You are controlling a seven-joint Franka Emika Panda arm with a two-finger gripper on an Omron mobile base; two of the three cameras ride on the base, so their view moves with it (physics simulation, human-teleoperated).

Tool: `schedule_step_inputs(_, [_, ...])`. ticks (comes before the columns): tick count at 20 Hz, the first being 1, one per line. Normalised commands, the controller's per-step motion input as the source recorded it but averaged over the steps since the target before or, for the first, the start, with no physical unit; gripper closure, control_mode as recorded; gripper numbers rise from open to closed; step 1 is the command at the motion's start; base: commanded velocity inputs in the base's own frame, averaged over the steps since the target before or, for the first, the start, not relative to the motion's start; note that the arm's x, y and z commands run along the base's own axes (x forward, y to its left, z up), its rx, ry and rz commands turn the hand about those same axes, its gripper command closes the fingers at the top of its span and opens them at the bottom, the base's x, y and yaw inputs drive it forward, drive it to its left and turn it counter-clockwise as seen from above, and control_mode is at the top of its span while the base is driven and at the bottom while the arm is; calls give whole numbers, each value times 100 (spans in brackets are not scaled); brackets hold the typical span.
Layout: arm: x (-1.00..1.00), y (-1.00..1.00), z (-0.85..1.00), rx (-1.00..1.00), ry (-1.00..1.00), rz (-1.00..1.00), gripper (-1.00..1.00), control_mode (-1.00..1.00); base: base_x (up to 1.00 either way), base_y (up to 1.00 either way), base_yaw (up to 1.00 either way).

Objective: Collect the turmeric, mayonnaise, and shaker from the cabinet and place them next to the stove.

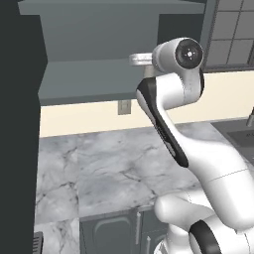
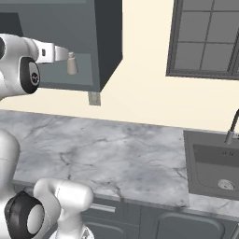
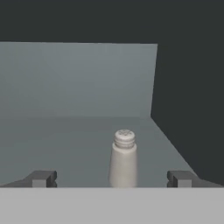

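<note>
Grey shelf (image 3: 65, 140) inside the cabinet (image 2: 107, 46) carried the shaker (image 3: 124, 159), upright and near the right wall. The claw (image 3: 112, 178) stood wide and released, one fingertip (image 3: 41, 178) at the left, the shaker centred between but ungripped. Judging from this, the risk was a knock — the slim shaker looked easy to tip if the advance ran crooked, or if one finger reached it first. Below, the marble counter (image 2: 116, 154) waited.

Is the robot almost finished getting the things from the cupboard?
Yes, almost. The open gripper is inside the dark slate-grey cabinet, its fingertips either side of the small pale grey-beige shaker, which stands ungrabbed on the shelf. Nothing sits on the grey marble counter.
</note>
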Motion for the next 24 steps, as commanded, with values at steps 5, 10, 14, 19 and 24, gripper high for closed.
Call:
schedule_step_inputs(5, [19, -1, -5, 0, -1, 2, -100, -100, 0, 0, 0])
schedule_step_inputs(10, [25, -8, -6, 0, 0, 3, -100, -100, 0, 0, 0])
schedule_step_inputs(14, [26, -5, -5, 0, 0, 2, -100, -100, 0, 0, 0])
schedule_step_inputs(19, [24, -6, -2, 0, 0, 2, -100, -100, 0, 0, 0])
schedule_step_inputs(24, [19, -8, -4, 0, 0, 2, -100, -100, 0, 0, 0])
